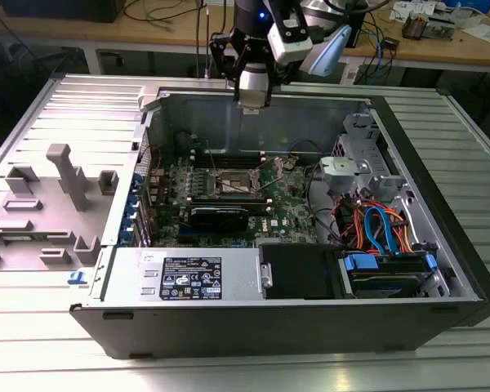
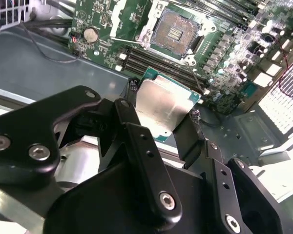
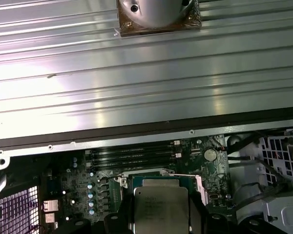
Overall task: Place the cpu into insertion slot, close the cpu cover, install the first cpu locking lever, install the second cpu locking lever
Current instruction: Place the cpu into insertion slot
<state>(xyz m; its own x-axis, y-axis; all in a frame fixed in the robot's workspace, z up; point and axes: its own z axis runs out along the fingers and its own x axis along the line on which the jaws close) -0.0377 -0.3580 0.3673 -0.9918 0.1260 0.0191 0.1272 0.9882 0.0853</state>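
Tool [image 2: 163,106] gripped chip [image 2: 158,97] by two opposite edges, silver top showing. Chip was raised clear of socket [image 2: 175,31], not touching. Socket lay open, empty, inside computer case [image 1: 229,282].

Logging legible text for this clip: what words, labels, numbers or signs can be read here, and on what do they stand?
No text can be read.
White label on the power supply: print too small to read.
Top of the cpu: faint markings, blurred.
Motherboard: tiny markings, illegible.
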